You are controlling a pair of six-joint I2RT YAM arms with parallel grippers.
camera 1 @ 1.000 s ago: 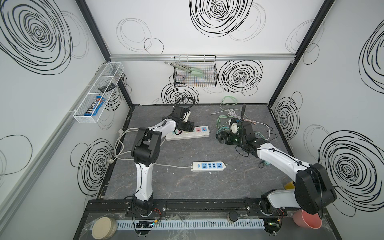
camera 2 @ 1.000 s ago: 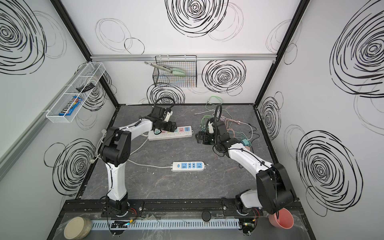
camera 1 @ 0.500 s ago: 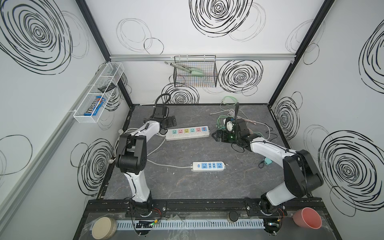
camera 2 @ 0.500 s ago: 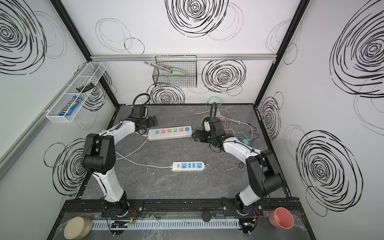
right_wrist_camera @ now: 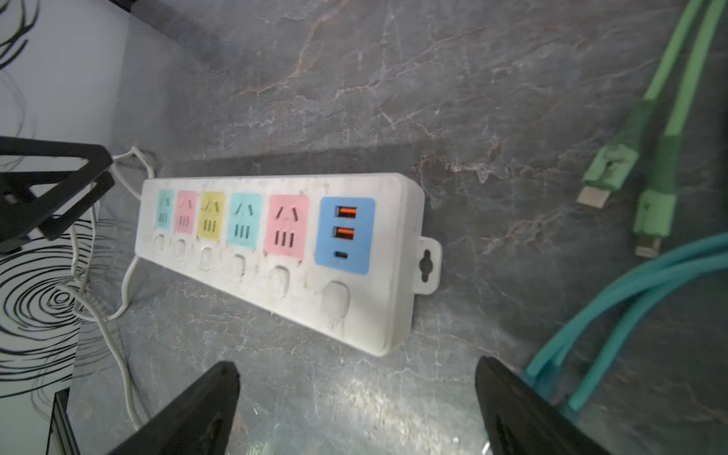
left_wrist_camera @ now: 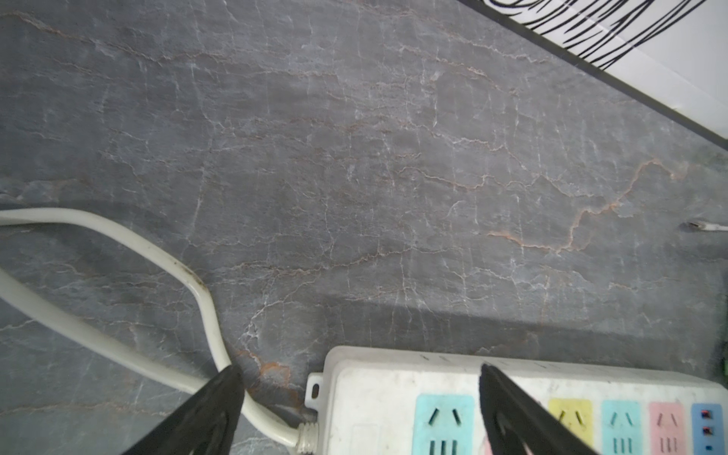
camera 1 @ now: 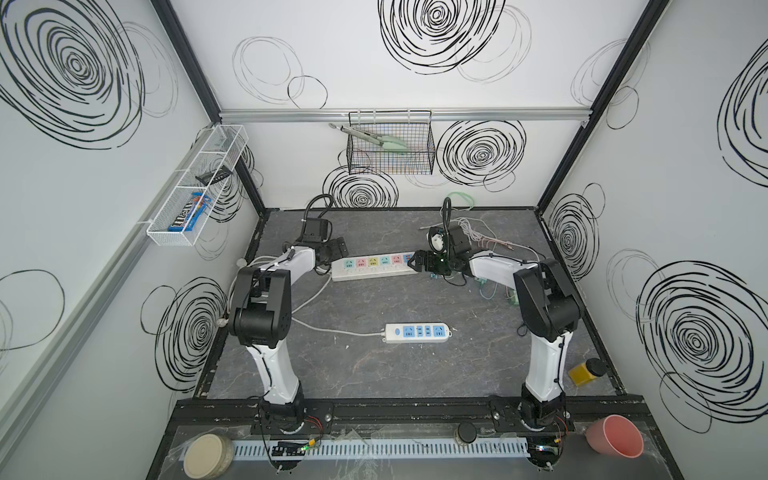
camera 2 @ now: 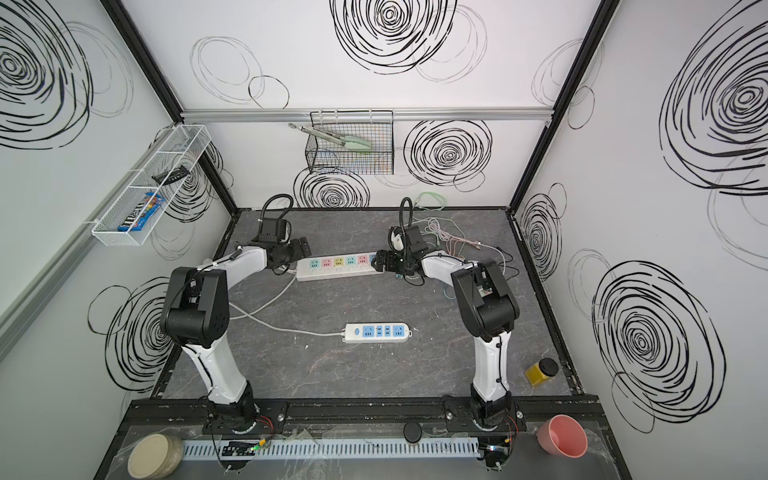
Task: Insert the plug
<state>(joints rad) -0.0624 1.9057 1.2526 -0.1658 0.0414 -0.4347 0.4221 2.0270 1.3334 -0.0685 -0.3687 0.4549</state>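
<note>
Grey marbled tabletop point(camera 1: 374, 374) fills the floor of your white, swirl-painted cell, and on it the job looks barely begun. Your long power strip point(camera 1: 374, 268) lies across the far middle, and every coloured socket on it that shows in the right wrist view is empty, as are the ports of its blue USB panel point(right_wrist_camera: 344, 236). The short power strip point(camera 1: 417, 332) nearer the arm bases seems to carry nothing either.

Your left gripper point(left_wrist_camera: 359, 368) hangs over the strip's cord end with its jaws spread wide and nothing between them. One finger is over the white cord point(left_wrist_camera: 157, 252) and the other is over the first sockets. Your right gripper point(right_wrist_camera: 354, 364) is at the opposite end, just short of the USB panel, equally spread and empty. One of its fingers overlaps the teal cables point(right_wrist_camera: 630, 283), though you cannot tell from here whether it touches them.

As for the plug, the likeliest candidates are the green cable plugs point(right_wrist_camera: 606, 173) lying loose on the tabletop beside the strip's USB end, apart from it. Which of the connectors is meant, the pictures do not settle.

So reckon nothing done: you have yet to pick a plug up, turn it to face its port, and press it home, probably with the left gripper steadying the strip.
</note>
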